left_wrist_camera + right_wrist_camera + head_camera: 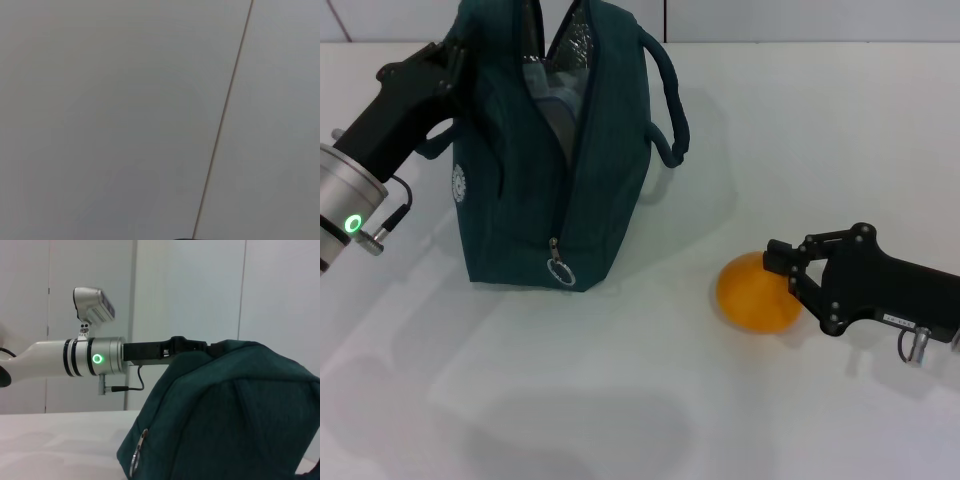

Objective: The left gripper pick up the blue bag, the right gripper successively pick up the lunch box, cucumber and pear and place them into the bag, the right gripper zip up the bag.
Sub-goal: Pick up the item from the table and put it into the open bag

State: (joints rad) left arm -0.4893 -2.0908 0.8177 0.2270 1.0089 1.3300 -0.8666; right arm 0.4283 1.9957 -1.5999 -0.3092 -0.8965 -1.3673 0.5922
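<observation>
We saw the right tool (pixel 778 272) closed on the round orange-yellow pear near the desk's (pixel 620 400) right edge. The left tool (pixel 455 60) clamped the upright, unzipped dark teal fabric bag (pixel 560 170).

The left arm (pixel 345 185) was a silver cylinder with black ring seams and a glowing green ring light, ending in a matte black, angular left tool (pixel 445 60). A thin black cable looped from a small metal plug at its wrist. In the right wrist view a white sleeve and a grey boxy camera sat behind it. The right tool (pixel 790 272) was black linkage with visible screws, a small label, and a metal plug.
</observation>
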